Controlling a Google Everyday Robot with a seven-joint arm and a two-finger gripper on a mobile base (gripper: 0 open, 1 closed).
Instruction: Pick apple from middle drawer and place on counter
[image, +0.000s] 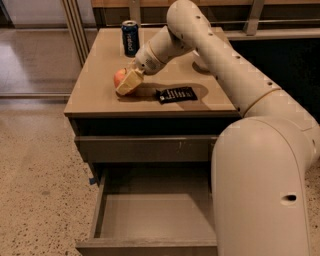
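office-like room: speckled floor (35, 165), drawer cabinet (145, 149); gripper (125, 83) clasps apple (118, 77) at counter (95, 97).

With the claw (126, 82) sitting left of centre on the desk (92, 97) and clasping the apple (119, 77), a blue can (130, 37) is blocking 12 o'clock, a black packet (176, 94) is crowding 4 o'clock, and bare desk is lying open from 7 to 10 o'clock.

My claw (128, 81), on the left half of the counter (95, 97), covers the right side of the apple (119, 77). My arm (260, 165) hides the right part of the middle drawer (150, 215), whose front the near edge cuts off. The lettering on the can (130, 38) is too blurred to read.
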